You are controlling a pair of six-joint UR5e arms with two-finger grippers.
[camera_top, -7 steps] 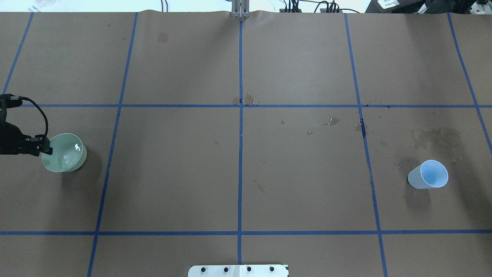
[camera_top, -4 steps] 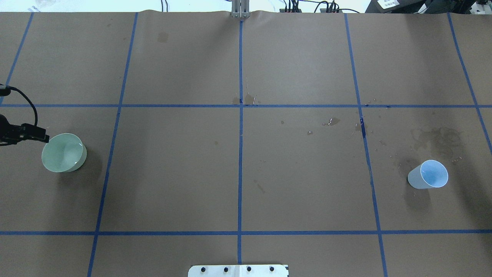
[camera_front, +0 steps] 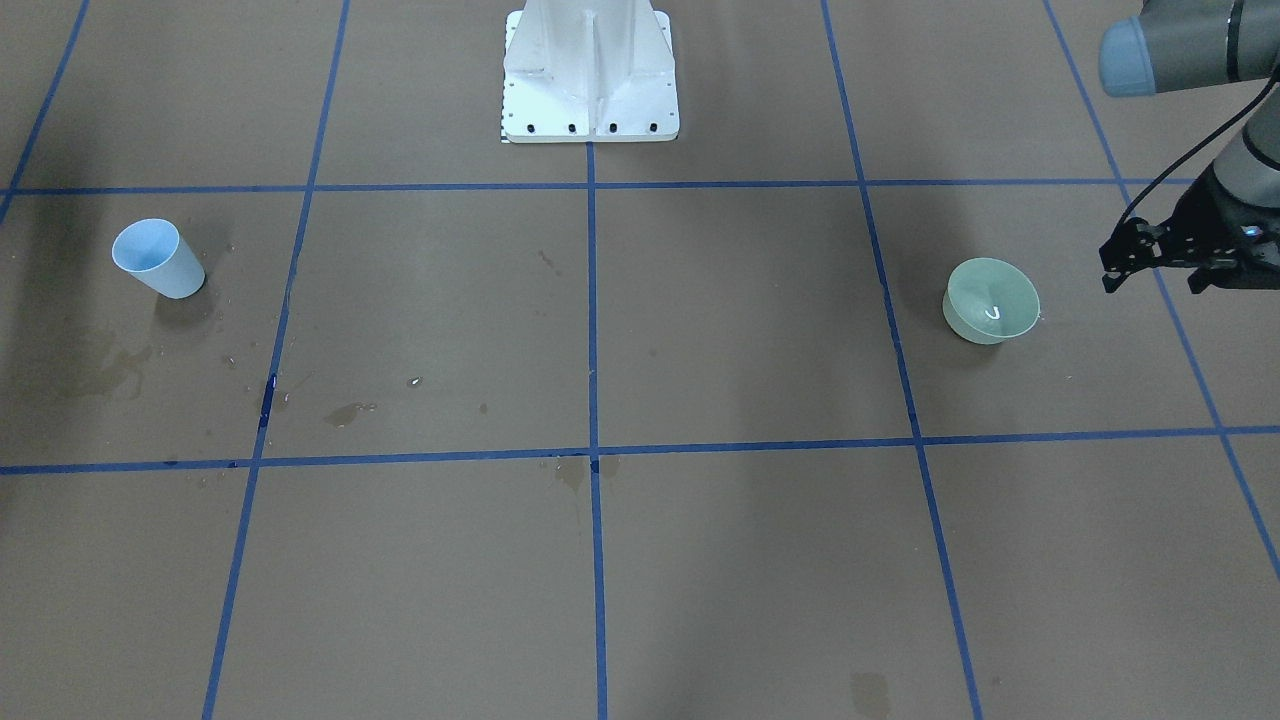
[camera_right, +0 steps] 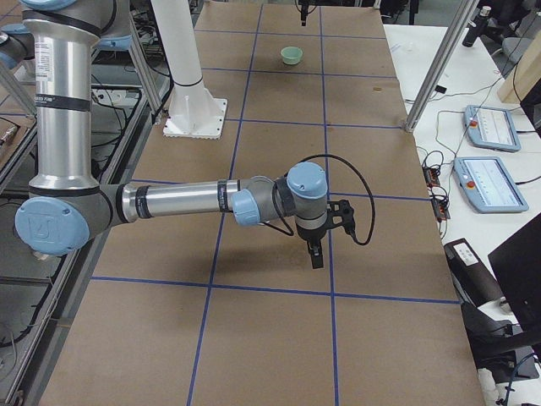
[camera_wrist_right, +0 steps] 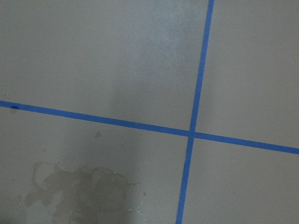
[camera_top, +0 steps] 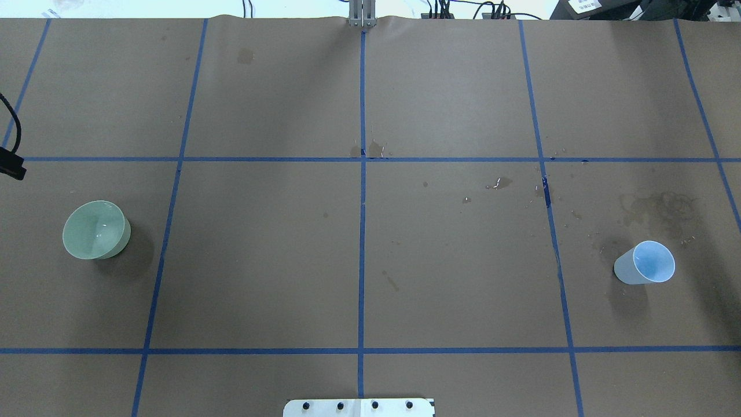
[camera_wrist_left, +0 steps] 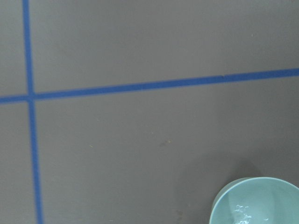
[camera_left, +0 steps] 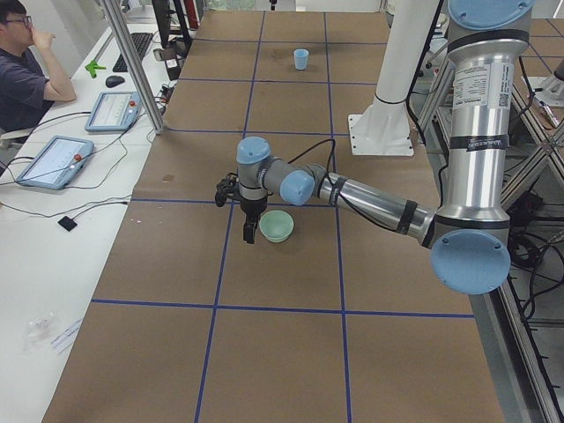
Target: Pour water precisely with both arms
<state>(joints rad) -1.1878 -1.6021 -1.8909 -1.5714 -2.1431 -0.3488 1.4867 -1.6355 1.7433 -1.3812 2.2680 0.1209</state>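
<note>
Overhead, left edge: you are getting only a black corner of the left claw (camera_top: 11,165). The front-facing view is giving you the whole claw (camera_front: 1150,285). Its fingers are hanging down, spread wide and gripping nothing, just beside the green bowl (camera_front: 990,300) without touching it.

The bowl is sitting upright at the left end of the counter (camera_top: 260,260). The water (camera_wrist_left: 243,212) is lying in that bowl. The left wrist view is showing its glossy ripples, where the overhead is giving only a faint glint.

Mid-counter, small wet spots (camera_top: 501,183) are showing near the blue tape lines (camera_top: 362,231).

Right end: the blue cup (camera_top: 645,263) is standing upright with a larger wet stain (camera_wrist_right: 79,186) near it, which the right wrist view is showing closest. The right claw (camera_right: 317,254) is appearing in the right side view only, pointing down, so you cannot tell its opening.

Writing: the label (camera_left: 480,92) on the left arm (camera_left: 476,176) is carrying print too small to read.
</note>
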